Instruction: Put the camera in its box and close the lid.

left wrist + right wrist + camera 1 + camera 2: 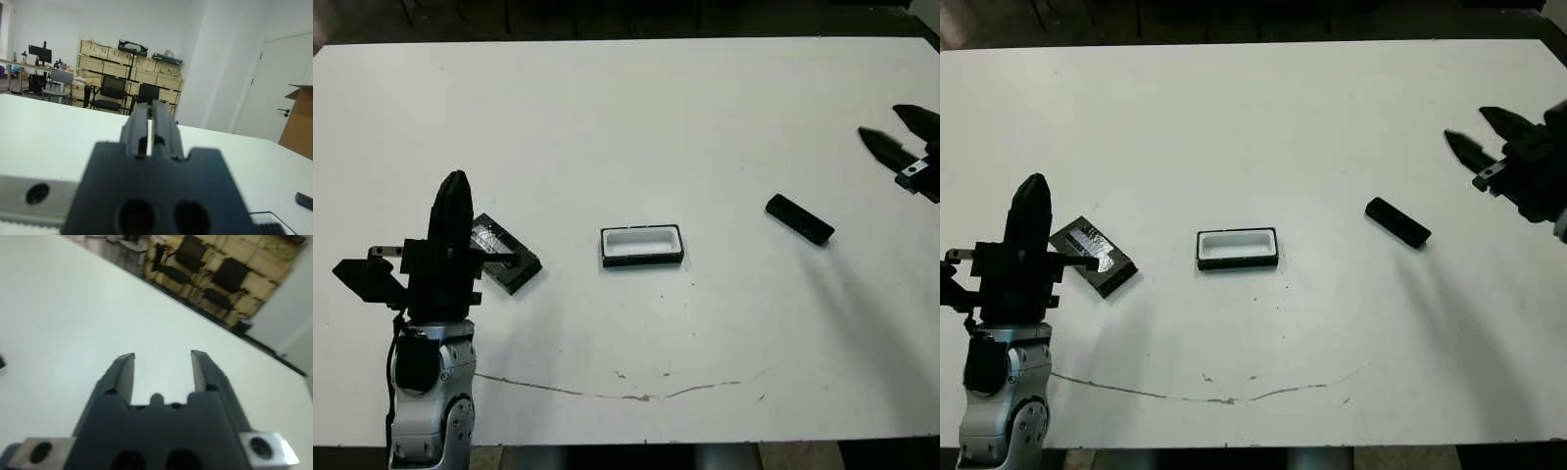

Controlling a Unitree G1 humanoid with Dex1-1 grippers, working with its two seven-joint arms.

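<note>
**On the desk: camera lies alone, both arms held off it**

Right of centre on the white desk (636, 117) lies the camera (799, 218), a slim black bar flat on the surface, its long axis running diagonally from far-left to near-right. Nothing touches it. Well to its left, near the middle of the desk, sits the box (642, 245), open side up with its white lining showing and its long side running across the desk. Farther left again lies the lid (1093, 255), flat and skewed at an angle, its shiny window strip catching light.

Beyond the camera at the desk's right edge, the right gripper (1477, 133) hangs above the surface, pointing leftward, jaws spread with a clear gap. The left gripper (455, 196) points forward, roughly level and tilted slightly up, on its raised forearm just beside the lid, partly overlapping it in view, jaws pressed almost together around a thin slit, holding nothing.
</note>
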